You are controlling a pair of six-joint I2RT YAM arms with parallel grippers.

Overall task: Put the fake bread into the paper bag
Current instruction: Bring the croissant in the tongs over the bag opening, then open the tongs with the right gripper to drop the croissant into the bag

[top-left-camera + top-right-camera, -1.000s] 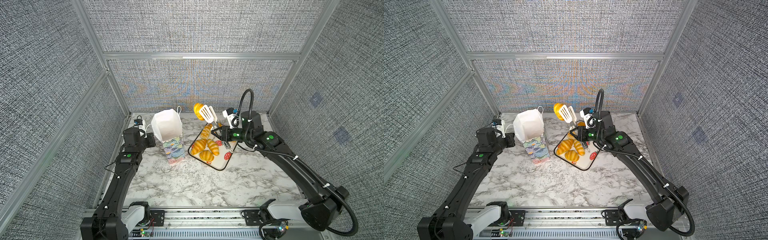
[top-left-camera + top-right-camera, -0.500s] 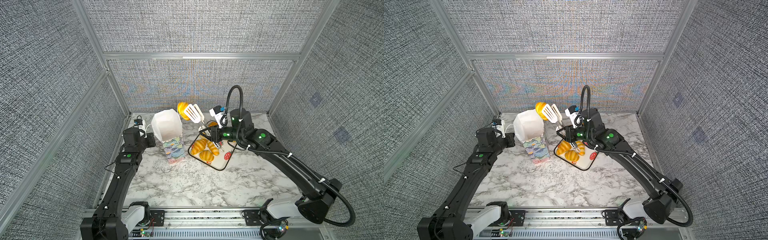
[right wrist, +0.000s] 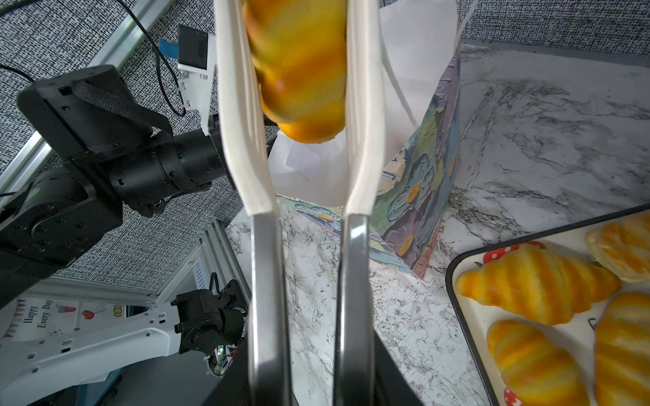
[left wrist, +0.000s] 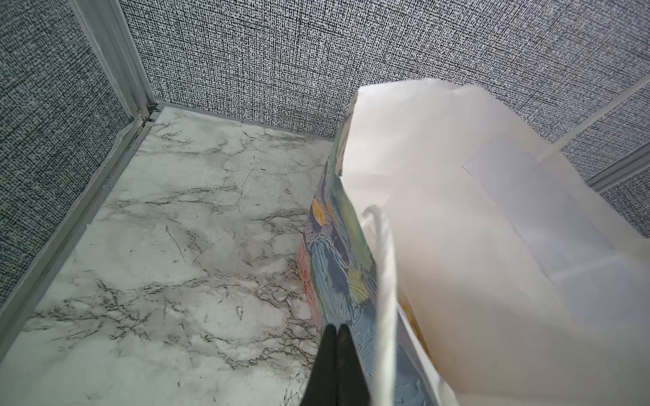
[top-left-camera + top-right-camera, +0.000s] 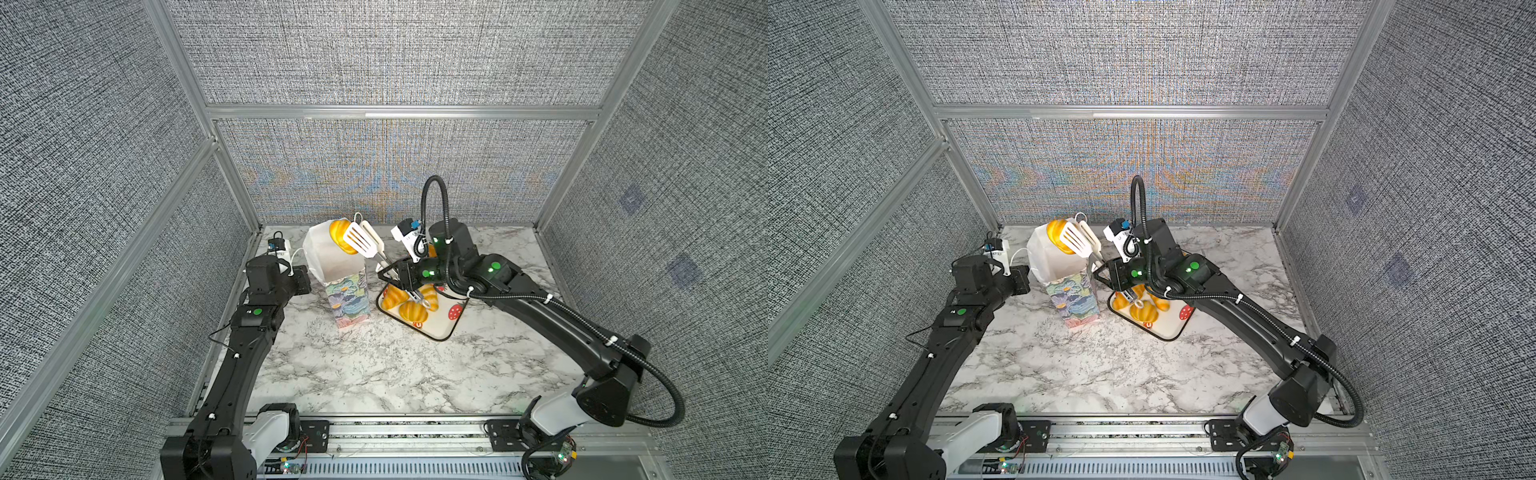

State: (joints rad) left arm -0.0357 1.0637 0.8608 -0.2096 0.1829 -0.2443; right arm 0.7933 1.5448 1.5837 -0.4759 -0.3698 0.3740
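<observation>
So this is the drop-off step. The right gripper (image 5: 387, 273) is clamped narrow on the handles of the tongs (image 5: 362, 242), and the tongs are squeezing one bread (image 5: 340, 240) up in the air, right over the open mouth of the bag (image 5: 347, 301). It looks closer to the far right corner of the mouth than the middle.

The left gripper (image 5: 306, 277) is fully closed, right at the bag's left rim next to the cord handle. I can't tell if it's actually pinching paper or just resting there. The bag stands left of the tray (image 5: 441, 330), and there are more croissants (image 5: 412, 311) waiting on the tray.

My guess for the next move is to ease the bread a touch further left over the white inside, then relax the squeeze so the tongs spring apart and it falls in. The risk is clipping the rim and tipping the bag (it's tall and narrow).

For writing, the only text I can read is "Happy Every Day" on a sign (image 3: 34, 316) below the table in the right wrist view. I see no brand on the bag or tongs.
</observation>
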